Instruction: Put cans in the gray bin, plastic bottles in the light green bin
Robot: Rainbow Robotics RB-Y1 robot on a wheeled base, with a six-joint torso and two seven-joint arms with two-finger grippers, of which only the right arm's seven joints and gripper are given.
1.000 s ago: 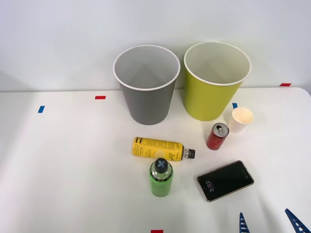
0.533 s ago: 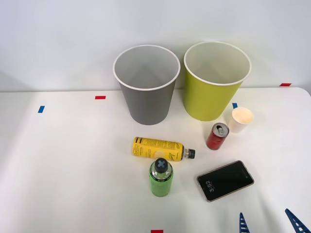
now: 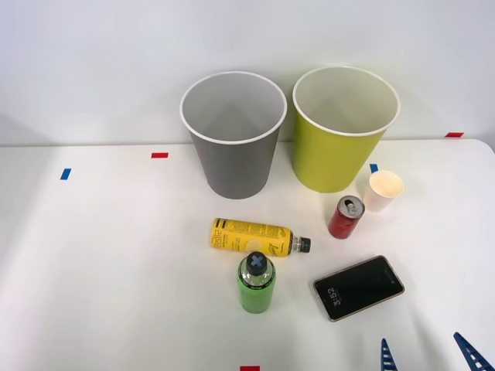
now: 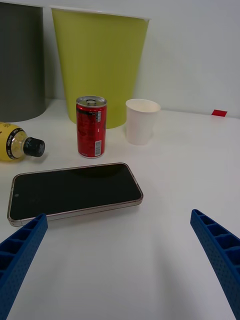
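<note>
Wide bare table [image 3: 100, 263] lies left of the gray bin [image 3: 233, 135]; the yellow bottle [image 3: 251, 237] lies flat, green bottle [image 3: 257, 283] upright, light green bin [image 3: 344, 127], red can [image 3: 346, 216] standing. Right gripper [image 3: 427, 355] hovers low at the near edge, fingers spread wide, empty.

Large round tapered gray bin with white rim [image 3: 233, 147]: upright at the table's far side, pale inside. Matching yellow-green bin with white rim [image 3: 340, 139]: upright just beside it, to the robot's right. Short red can with silver top [image 3: 345, 217]: upright, in front of the yellow-green bin. Yellow-labelled plastic bottle with black cap [image 3: 255, 237]: lying on its side. Bright green bottle with dark cross-marked cap [image 3: 256, 283]: upright, just in front of the yellow one.
</note>
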